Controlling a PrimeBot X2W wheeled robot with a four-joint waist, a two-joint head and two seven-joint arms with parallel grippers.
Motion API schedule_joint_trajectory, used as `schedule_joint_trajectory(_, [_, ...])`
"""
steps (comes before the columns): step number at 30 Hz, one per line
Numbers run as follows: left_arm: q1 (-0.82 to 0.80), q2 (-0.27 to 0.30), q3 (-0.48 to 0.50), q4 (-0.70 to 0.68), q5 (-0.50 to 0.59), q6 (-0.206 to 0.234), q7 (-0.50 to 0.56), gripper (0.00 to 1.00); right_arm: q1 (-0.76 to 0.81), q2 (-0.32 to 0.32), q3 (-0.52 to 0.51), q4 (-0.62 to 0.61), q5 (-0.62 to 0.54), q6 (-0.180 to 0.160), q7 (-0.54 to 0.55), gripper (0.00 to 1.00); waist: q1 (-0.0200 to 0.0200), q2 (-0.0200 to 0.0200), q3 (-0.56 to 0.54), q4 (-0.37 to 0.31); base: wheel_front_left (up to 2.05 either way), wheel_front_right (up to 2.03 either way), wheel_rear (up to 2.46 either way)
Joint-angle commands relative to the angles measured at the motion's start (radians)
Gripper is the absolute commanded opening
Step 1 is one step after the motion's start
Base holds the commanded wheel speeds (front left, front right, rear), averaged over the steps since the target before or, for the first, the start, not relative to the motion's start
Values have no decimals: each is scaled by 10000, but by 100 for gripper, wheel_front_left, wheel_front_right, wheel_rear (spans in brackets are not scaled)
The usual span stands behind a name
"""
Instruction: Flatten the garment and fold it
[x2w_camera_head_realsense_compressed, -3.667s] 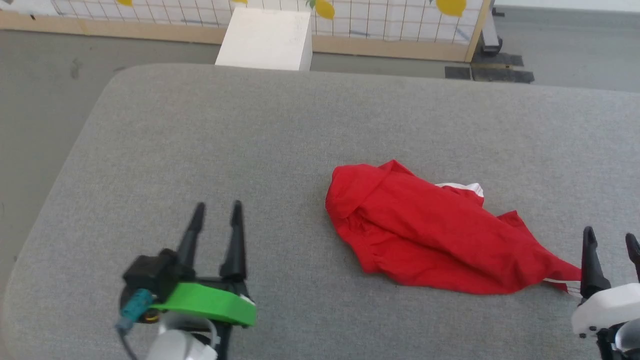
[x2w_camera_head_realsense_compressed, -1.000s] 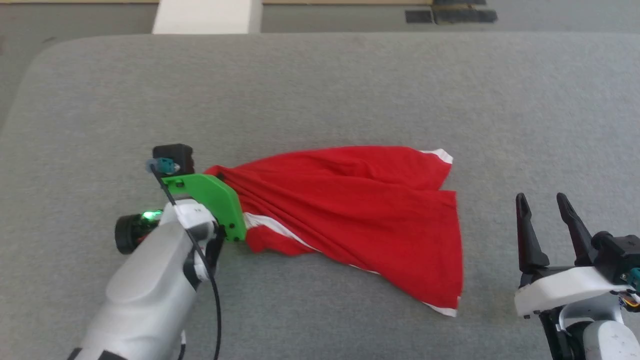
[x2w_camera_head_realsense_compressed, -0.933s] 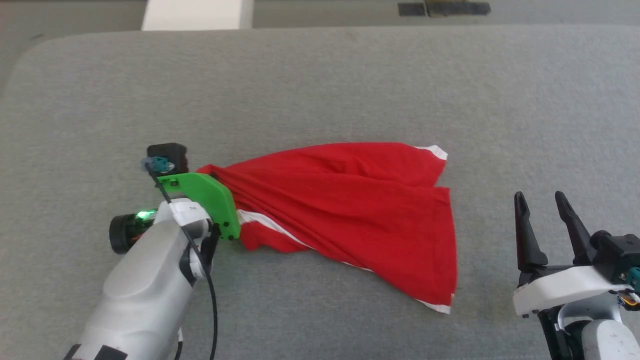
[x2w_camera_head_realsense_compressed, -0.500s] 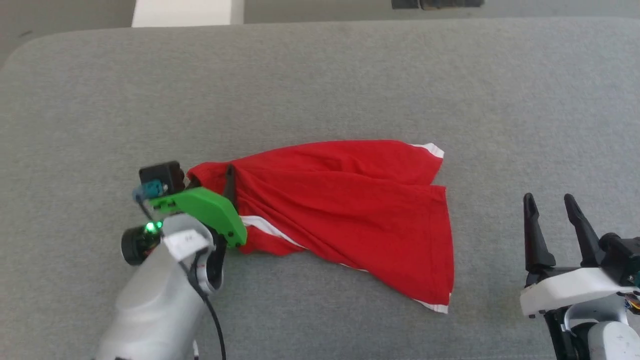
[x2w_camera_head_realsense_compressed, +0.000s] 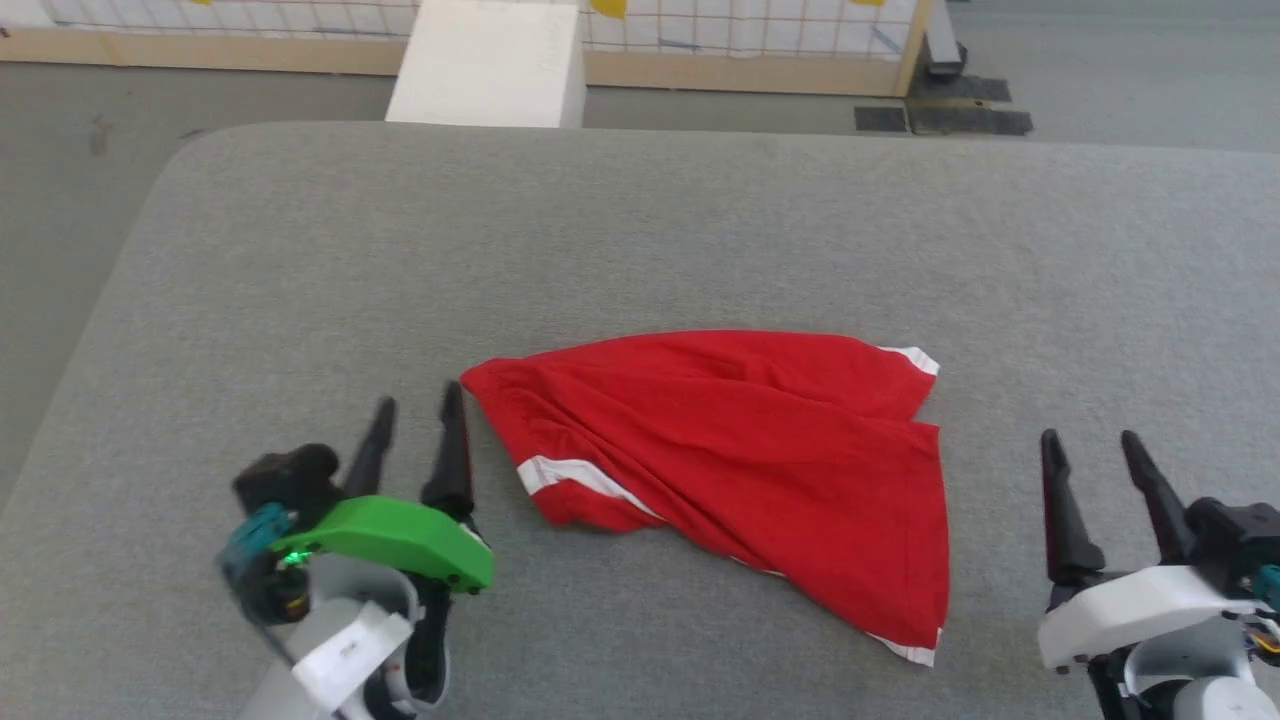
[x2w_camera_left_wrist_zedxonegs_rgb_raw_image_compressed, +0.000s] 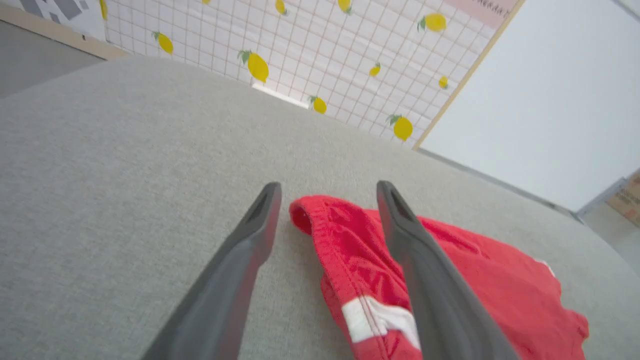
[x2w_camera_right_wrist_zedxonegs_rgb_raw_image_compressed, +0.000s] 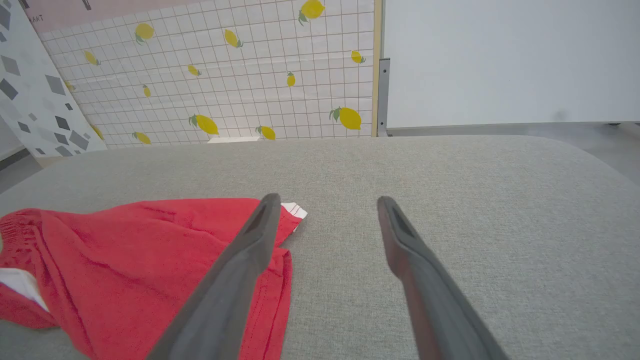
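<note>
The garment is bright red with white stripe trim and lies loosely spread and wrinkled on the grey padded surface, its gathered corner pointing left. My left gripper is open just left of that corner, nothing between its fingers; in the left wrist view the garment lies on the surface below the right finger. My right gripper is open at the lower right, apart from the cloth's right edge. In the right wrist view the garment lies left of the fingers.
A white box stands on the floor beyond the far edge of the surface. Behind it runs a lemon-print grid panel with a wooden base. Dark mats lie on the floor at the back right.
My left gripper has opened, let go of the garment's left corner and drawn back toward me. The garment stays spread out. The head camera has tilted up.
</note>
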Motion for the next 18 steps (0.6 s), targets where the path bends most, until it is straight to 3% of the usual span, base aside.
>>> schedule_joint_trajectory(1, [362,-125,388,-489,491,-100,-47,100,41,-3,106,6,-102,-15,133,100,0,0,-82,154,0,0,0])
schedule_joint_trajectory(6, [1253,-889,1618,-1836,2152,-857,-50,100,-370,-3,597,646,-362,-15,1443,100,0,0,114,245,0,0,0])
schedule_joint_trajectory(12, [1560,-1562,2571,-2412,3451,-1799,-51,100,-1309,-3,896,1745,-252,-15,3496,100,0,0,352,374,0,0,0])
schedule_joint_trajectory(18, [1540,-1789,2971,-2395,3955,-2247,-52,100,-2331,-3,1045,2544,-241,-15,4785,100,0,0,649,512,0,0,0])
